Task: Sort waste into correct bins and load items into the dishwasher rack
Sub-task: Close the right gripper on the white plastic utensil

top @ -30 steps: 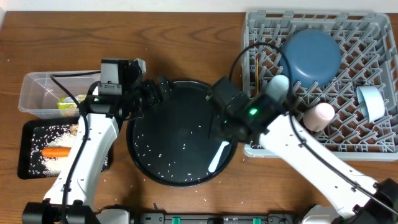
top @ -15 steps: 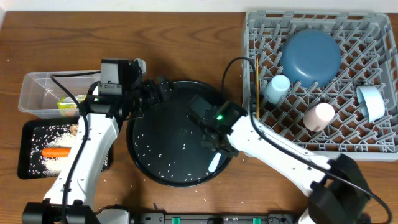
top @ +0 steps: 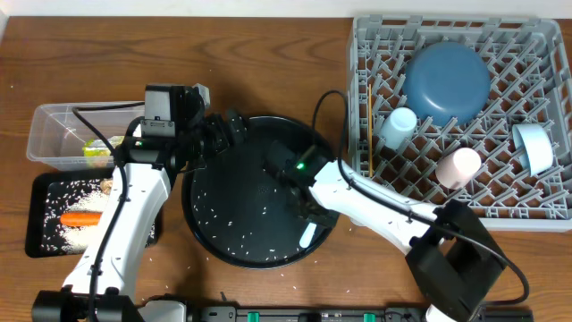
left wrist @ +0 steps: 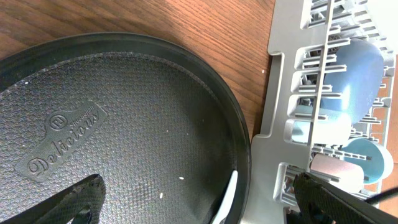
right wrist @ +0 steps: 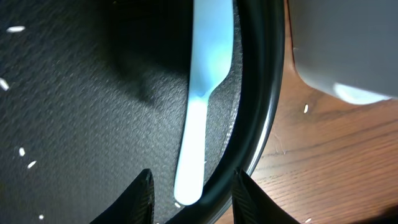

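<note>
The slim white utensil [top: 309, 234] lies flat on the floor of the large round black tray [top: 223, 179], tucked against the inside of the tray's rim on the side nearest the dishwasher rack [top: 518, 219], toward the near edge of the table. Its long axis runs roughly from the near edge toward the far edge, leaning a little to the right and following the rim's curve. In the right wrist view it has a broad end and a slim handle. The handle end lies between the fingers, but which table edge the broad end faces is hard to tell from above.

It looks light, stiff and smooth, probably plastic, so it should lift easily but may slide or twist in a loose grip. Because it lies low and close to the rim, the best hold seems to be across the slim handle, squeezing on its two long sides, with the fingers kept clear of the rim.

The right pincer [right wrist: 191, 196] hangs just over that handle end, its jaws narrowly apart, one on either side, gripping nothing. Loose white rice grains [top: 228, 224] dot the tray floor. The left pincer [top: 231, 128] hovers over the tray's far-left rim, spread wide and empty.
</note>
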Controlling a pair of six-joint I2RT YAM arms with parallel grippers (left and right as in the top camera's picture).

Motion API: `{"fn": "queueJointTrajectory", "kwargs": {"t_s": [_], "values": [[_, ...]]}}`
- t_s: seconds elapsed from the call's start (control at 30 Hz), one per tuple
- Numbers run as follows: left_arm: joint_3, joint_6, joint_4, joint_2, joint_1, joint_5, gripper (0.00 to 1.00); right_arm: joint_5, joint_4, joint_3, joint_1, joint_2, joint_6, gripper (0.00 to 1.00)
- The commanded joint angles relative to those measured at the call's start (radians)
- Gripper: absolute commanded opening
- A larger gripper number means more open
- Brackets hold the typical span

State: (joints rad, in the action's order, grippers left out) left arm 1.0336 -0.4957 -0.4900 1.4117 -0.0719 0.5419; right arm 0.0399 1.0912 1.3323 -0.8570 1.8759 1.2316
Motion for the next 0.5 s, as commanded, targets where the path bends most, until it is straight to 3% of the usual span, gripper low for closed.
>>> {"fn": "queueJointTrajectory", "kwargs": {"t_s": [0.0,0.47], "values": [[0.0,0.013,0.001,0.0,0.006,-0.011,0.98,0.008,0.001,-0.019,0.04,0.01,0.014,0.3],[0.0,0.013,0.001,0.0,0.006,-0.011,0.98,-0.027,-0.174,-0.155,0.062,0.01,-0.024,0.2]]}}
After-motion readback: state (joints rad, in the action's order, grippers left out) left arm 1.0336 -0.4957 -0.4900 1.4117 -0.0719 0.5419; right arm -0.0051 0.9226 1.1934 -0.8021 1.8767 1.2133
